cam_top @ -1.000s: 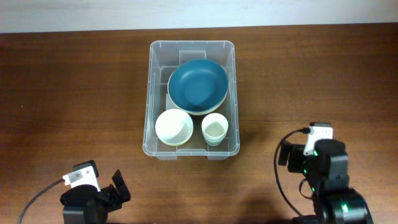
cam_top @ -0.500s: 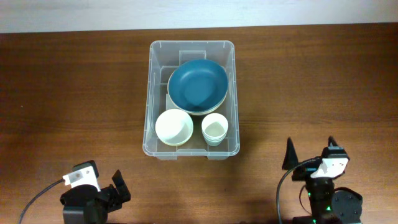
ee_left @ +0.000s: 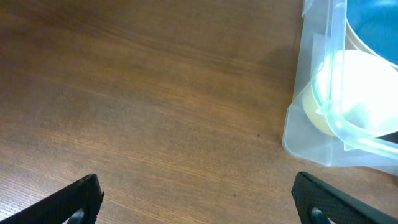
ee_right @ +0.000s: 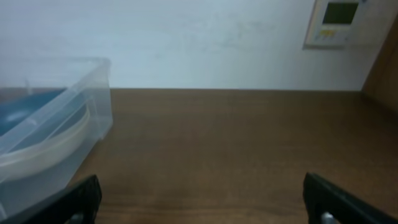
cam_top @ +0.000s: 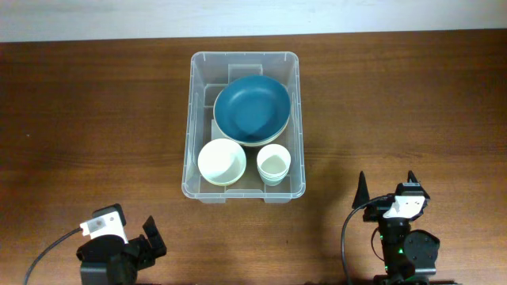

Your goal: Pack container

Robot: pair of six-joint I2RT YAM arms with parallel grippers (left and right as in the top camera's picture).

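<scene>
The container (cam_top: pixel 190 127), a clear plastic bin, stands at the table's middle. Inside it lie a blue bowl (cam_top: pixel 251 109) at the back, a white bowl (cam_top: pixel 221 161) at front left and a small white cup (cam_top: pixel 273 164) at front right. My left gripper (cam_top: pixel 123 241) sits open at the front left, well away from the bin. In the left wrist view the left gripper (ee_left: pixel 198 199) spans bare wood, with the bin's corner (ee_left: pixel 311 124) at the right. My right gripper (cam_top: pixel 387 186) stands open at the front right. In its wrist view the right gripper (ee_right: pixel 202 202) holds nothing, and the bin (ee_right: pixel 56 137) is at the left.
Brown wooden table (cam_top: pixel 95 119) all round the bin. A white wall runs behind the far edge, with a wall panel (ee_right: pixel 339 22) at the upper right in the right wrist view.
The right gripper has turned almost in place, with its fingers now pointing toward the far side. The left arm and the bin's contents have not moved.
</scene>
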